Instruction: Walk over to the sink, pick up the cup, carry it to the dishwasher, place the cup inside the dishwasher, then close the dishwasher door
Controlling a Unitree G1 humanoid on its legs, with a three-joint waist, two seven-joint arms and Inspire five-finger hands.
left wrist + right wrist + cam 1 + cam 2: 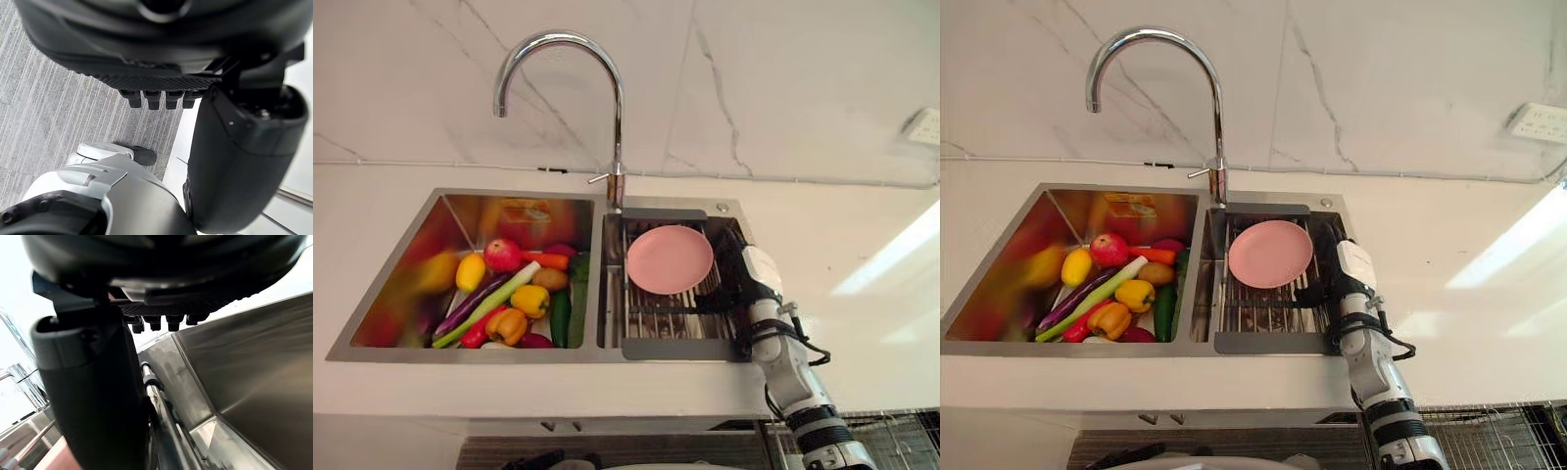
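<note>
Right eye view: right hand point(1342, 272) beside pink plate point(1270, 254).

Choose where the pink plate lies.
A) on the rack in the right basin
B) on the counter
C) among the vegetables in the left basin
A: the plate rests on the rack in the right basin, apart from the vegetables.

Even, bright light fills the kitchen; a slanting bright band lies across the counter point(886, 257) toward its right edge. The faucet point(558, 44) carries crisp highlights, and the left wall of the sink point(401, 284) mirrors the vegetables point(514, 294) as smeared colour. The right hand point(93, 396) looms dark against washed-out white.
</note>
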